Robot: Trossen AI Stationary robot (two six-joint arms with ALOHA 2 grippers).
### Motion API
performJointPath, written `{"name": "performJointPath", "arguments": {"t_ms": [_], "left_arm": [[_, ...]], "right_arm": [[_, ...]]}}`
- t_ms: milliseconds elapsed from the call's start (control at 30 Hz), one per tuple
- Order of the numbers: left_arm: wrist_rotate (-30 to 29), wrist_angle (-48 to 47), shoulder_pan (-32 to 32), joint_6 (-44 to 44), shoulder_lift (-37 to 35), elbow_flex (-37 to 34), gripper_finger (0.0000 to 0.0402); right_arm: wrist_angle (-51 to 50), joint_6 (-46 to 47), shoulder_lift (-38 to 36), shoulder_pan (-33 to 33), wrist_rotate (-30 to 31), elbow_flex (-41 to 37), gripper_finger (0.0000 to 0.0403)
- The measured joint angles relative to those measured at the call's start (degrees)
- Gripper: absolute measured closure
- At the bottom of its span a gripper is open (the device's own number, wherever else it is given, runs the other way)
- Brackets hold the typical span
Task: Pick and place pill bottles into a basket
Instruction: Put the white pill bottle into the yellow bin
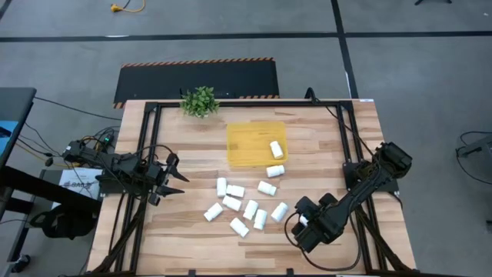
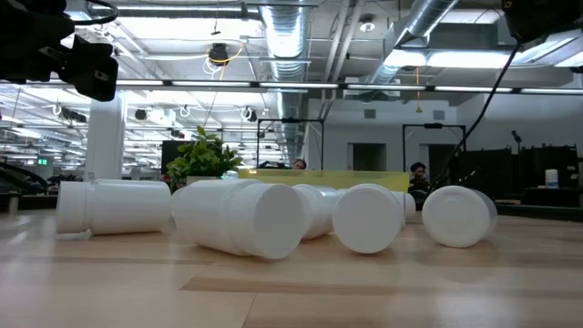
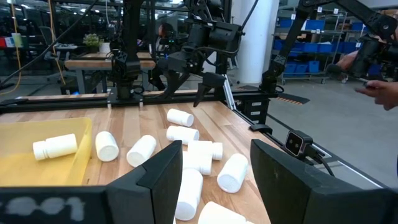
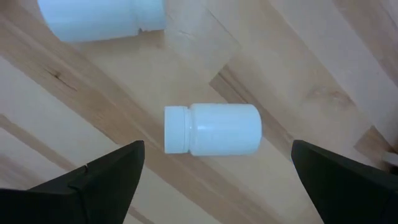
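The yellow basket (image 1: 244,146) sits at the table's far middle with one white pill bottle (image 1: 276,149) lying in it; another bottle (image 1: 275,171) lies just outside its near wall. Several more bottles (image 1: 240,206) lie on their sides across the table's middle, and they also show in the low view (image 2: 241,217). My right gripper (image 4: 216,152) is open and hovers, pointing down, over one lying bottle (image 4: 212,129) at the group's right end (image 1: 279,211), without touching it. My left gripper (image 1: 178,177) is open and empty at the table's left, its fingers pointing toward the bottles (image 3: 214,186).
A small green potted plant (image 1: 200,101) stands at the far edge, left of the basket. The arms' black frames (image 1: 150,154) run along both table sides. A second bottle (image 4: 99,18) lies close to the one under my right gripper. Bare wood (image 1: 338,154) lies right of the basket.
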Motion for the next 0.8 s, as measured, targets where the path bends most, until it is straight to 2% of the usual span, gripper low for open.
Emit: {"name": "performJointPath", "arguments": {"t_ms": [600,800], "left_arm": [[0.0,0.0,0.0,0.0,0.0,0.0,0.0225],[0.0,0.0,0.0,0.0,0.0,0.0,0.0225]], "right_arm": [[1.2,0.2,0.0,0.5,1.2,-0.1,0.0003],[2.8,4.2,0.0,0.4,1.6,-0.2,0.0003]]}}
